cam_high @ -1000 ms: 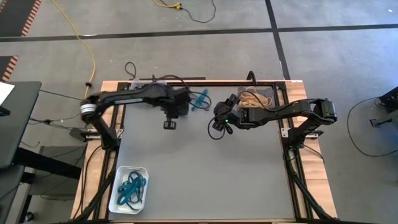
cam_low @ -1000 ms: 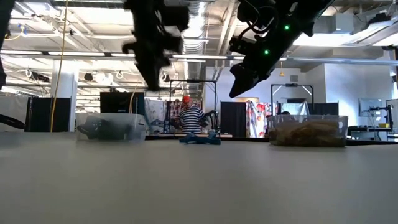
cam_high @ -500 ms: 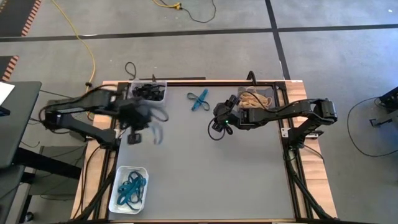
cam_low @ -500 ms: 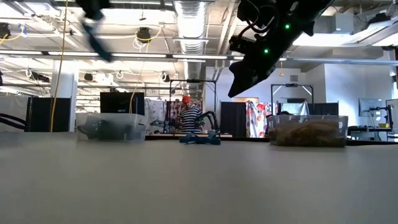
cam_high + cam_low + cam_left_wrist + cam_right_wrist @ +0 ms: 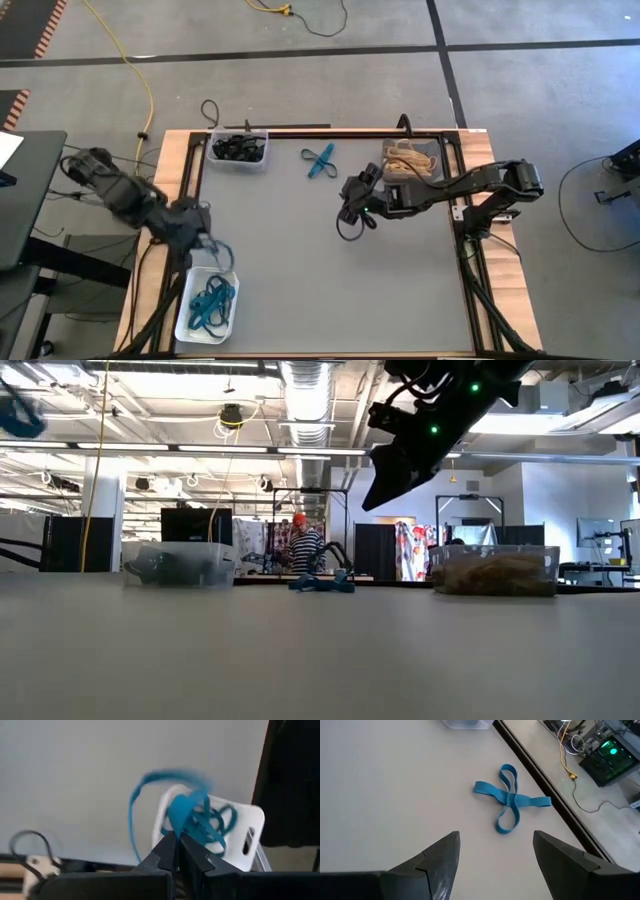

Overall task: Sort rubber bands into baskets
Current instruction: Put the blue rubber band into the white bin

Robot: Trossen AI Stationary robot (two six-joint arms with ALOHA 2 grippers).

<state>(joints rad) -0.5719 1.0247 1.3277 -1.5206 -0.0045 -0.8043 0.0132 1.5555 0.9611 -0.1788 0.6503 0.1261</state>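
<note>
My left gripper point(image 5: 207, 246) is at the table's near left, just beyond the white basket point(image 5: 192, 277), and is shut on a teal rubber band point(image 5: 150, 795). The white basket holds several teal bands point(image 5: 210, 303). My right gripper point(image 5: 349, 210) hovers open and empty above the table's middle. Two or three crossed teal bands point(image 5: 320, 161) lie flat on the table at the far middle and also show in the right wrist view point(image 5: 510, 802). A clear basket point(image 5: 238, 150) at the far left holds black bands. A basket point(image 5: 411, 160) at the far right holds tan bands. My left gripper pinches the teal band between its two shut fingertips point(image 5: 170, 845), at one spot on the loop point(image 5: 181, 822). The rest of the loop swings free beyond the fingers, blurred and clear of the table. The white basket point(image 5: 250, 827) lies beyond it.
The table's wooden frame and black rails point(image 5: 300, 131) run along its edges. Black cables point(image 5: 210, 108) lie by the far-left corner. Bare grey tabletop point(image 5: 330, 290) spreads across the middle and near right. A person stands in the room far behind the table point(image 5: 303, 545).
My left arm has swung fast from the far middle of the table, beside the crossed teal bands, toward the left and near edges. It now stands by the white basket, still shut, with a teal band trailing from it. The crossed bands stay in place.
</note>
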